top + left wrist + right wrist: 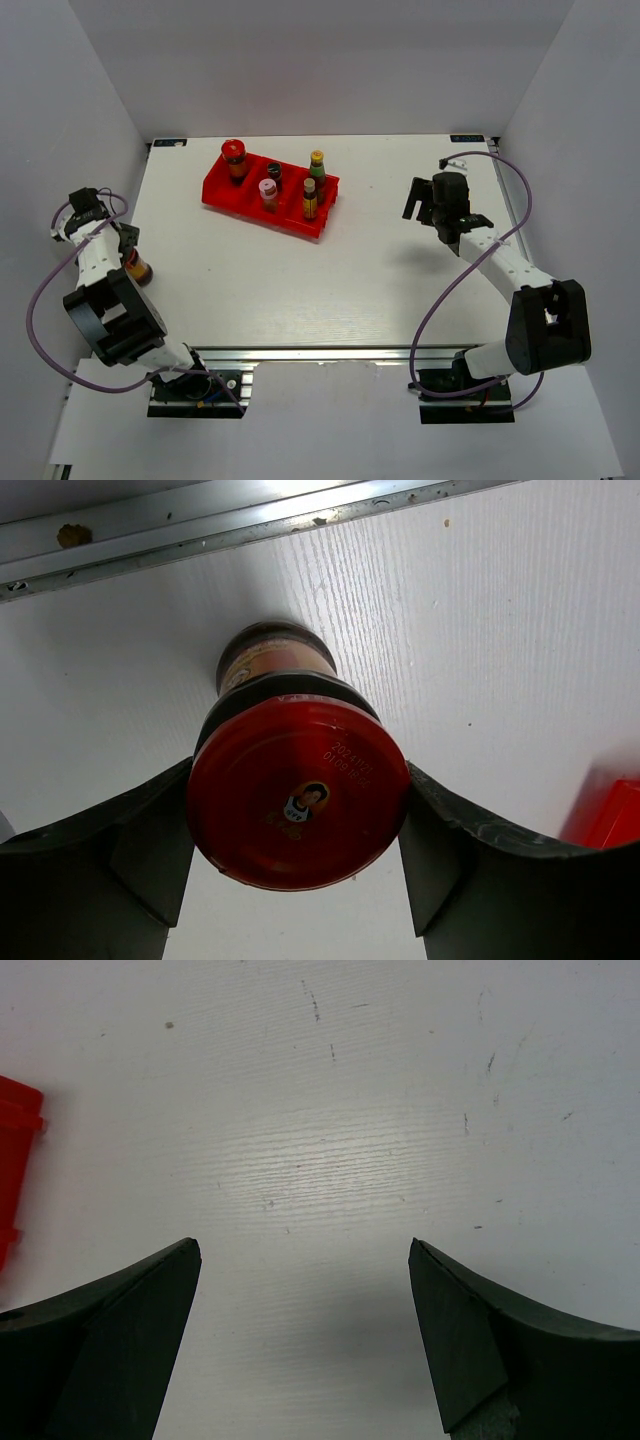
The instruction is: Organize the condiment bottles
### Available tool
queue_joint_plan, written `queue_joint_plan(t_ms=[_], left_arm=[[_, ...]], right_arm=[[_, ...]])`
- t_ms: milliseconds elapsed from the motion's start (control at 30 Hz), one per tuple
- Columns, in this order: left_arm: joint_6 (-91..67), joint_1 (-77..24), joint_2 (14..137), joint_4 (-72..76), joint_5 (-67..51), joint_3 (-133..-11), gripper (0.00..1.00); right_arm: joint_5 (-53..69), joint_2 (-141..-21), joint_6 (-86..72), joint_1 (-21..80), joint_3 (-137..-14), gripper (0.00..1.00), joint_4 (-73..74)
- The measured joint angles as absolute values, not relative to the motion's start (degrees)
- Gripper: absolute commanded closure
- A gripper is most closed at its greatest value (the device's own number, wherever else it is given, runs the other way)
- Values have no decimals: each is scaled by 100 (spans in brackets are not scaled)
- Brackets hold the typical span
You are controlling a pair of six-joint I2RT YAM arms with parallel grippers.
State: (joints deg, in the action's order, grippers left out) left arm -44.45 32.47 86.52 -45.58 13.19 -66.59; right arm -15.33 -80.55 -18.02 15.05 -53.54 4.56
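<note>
My left gripper (129, 246) is at the table's left edge, shut on a squat brown jar with a red lid (298, 792) that stands on the table; the jar also shows in the top view (141, 270). The left gripper's (300, 770) two fingers touch the lid's sides. In the red tray (222, 193) stand a second red-lidded jar (234, 155), a dark-capped bottle (274, 175), a pink-capped pale one (268, 190), a green one (317, 164) and a yellow-capped dark one (310, 198). My right gripper (420, 205) is open and empty over bare table, right of the tray (15, 1175); its wrist view (303, 1245) shows nothing between the fingers.
White walls enclose the table on the left, back and right. A metal rail (230, 525) runs along the table edge close to the left of the held jar. Purple cables loop beside both arms.
</note>
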Motion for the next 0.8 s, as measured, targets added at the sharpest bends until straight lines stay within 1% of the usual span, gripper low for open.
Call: queue_joint_plan(t_ms=[67,100,133,267,400,433,600,800], left_arm=[[-4440,3247,8650,-4565,1304,-6659,65],[-4418,3247,8650,-4563,1253,-6661,75],[-4381,3247,8650,-4560,1192,-6661,79],[-4211,3238,8632,-4493,727,-6667,80],[-4051,2707,8639,-4578,615,-6932,80],[-4010,2488,8652,-4602,615,-7089,82],[-3765,1531,8914,-4539,526,-8178,83],[-3011,725,9872,-4324,301,-9614,83]], right_arm=[[-1549,-8055,-1802,1505,-5354,11,456],[-1555,-8055,-1802,1505,-5354,11,456],[-1564,-8055,-1802,1505,-5354,11,456],[-1599,-8055,-1802,1505,-5354,11,456],[-1614,-8055,-1802,1505,-5354,11,456],[-1616,-8053,-1802,1505,-5354,11,456],[-1638,-8044,-1800,1507,-5354,11,458],[-1682,-8023,-1780,1505,-5354,11,458]])
